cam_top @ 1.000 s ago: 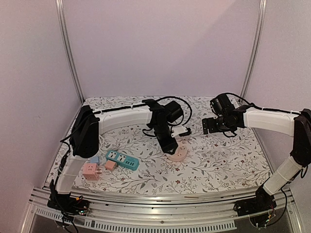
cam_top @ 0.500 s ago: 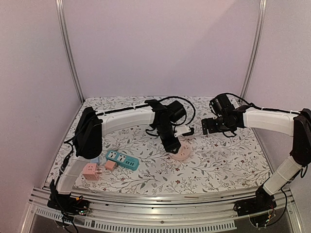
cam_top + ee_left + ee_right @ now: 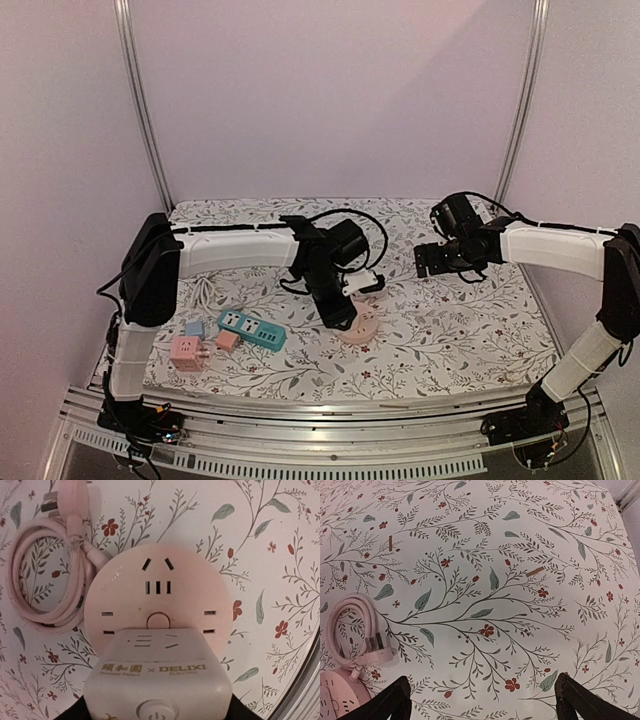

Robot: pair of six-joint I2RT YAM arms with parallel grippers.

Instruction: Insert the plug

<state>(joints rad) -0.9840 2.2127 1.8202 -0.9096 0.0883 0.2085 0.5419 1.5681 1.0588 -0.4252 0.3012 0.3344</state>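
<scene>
In the left wrist view my left gripper [image 3: 157, 702] is shut on the plug [image 3: 157, 675], a white cube adapter with gold lettering and a power button. It stands over the near part of a round pink socket [image 3: 160, 592] and covers the near slots. Its pins are hidden, so I cannot tell whether they are in. From above, the left gripper [image 3: 335, 308] points down at the pink socket [image 3: 362, 327]. My right gripper [image 3: 430, 258] hangs open above bare cloth to the right, with nothing between its fingers [image 3: 395, 700].
The socket's pink cord [image 3: 45, 580] lies coiled beside it, also visible as a pink cord [image 3: 350, 622] in the right wrist view. A teal power strip [image 3: 252, 329], a pink cube adapter [image 3: 186, 352] and a small pink adapter [image 3: 227, 340] lie at the front left.
The left arm has swung a little left and toward the front, and the pink socket with its cord has shifted slightly left with it. The right arm has not moved.
</scene>
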